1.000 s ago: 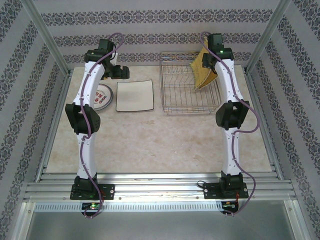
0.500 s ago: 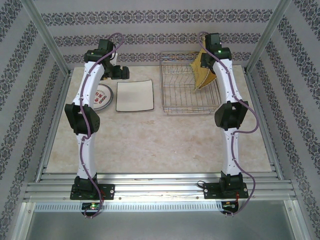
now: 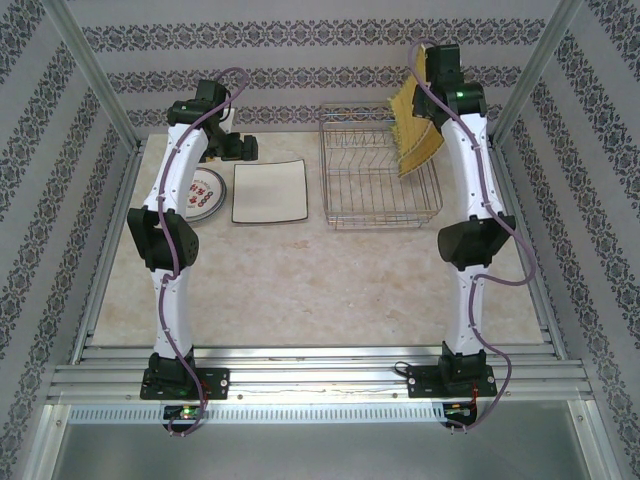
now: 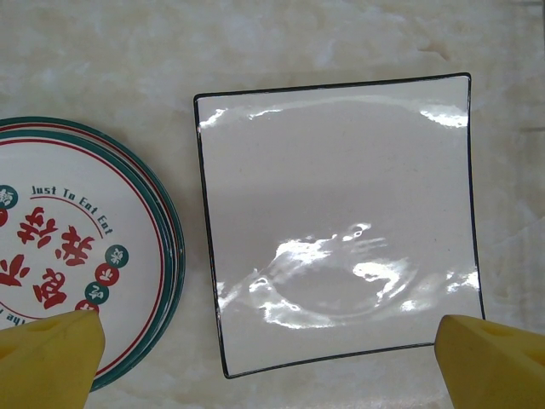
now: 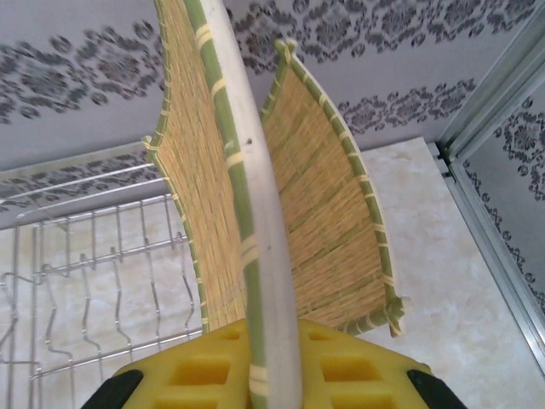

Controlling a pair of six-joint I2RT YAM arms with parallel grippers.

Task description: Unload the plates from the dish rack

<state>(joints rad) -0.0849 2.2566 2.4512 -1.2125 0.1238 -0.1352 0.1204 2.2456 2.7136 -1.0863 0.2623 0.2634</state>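
Top and wrist views of the two-arm station. The right tool (image 5: 272,362) was clenched on the rim of a yellow, grid-patterned square plate (image 5: 255,256) with a green-banded edge, which appeared edge-on between its yellow fingers (image 5: 358,366). A second yellow grid-patterned plate (image 5: 328,213) stood just beside the first, on its right, and whether the fingers also gripped it could not be told. In the top view this pair was raised on edge over the far right corner of the rectangular silver wire dish rack (image 3: 378,185). Its lower corner overlapped the rack's outline, and contact with the wires could not be judged. The rack's upright dividers were visible in the right wrist view, to the left of the plates. The rack stood on the pale marbled table (image 3: 300,290), towards its far side and right of centre. To its left lay a plain white square plate (image 4: 341,221) with a thin dark rim, flat on the table. Just beside that plate, apart from it, sat a stack of round white plates (image 4: 77,256) with red markings and green rims. The left tool (image 4: 271,362) hung by the far left corner of the white square plate with its yellow fingertips (image 4: 47,358) spread wide, released and grasping nothing.
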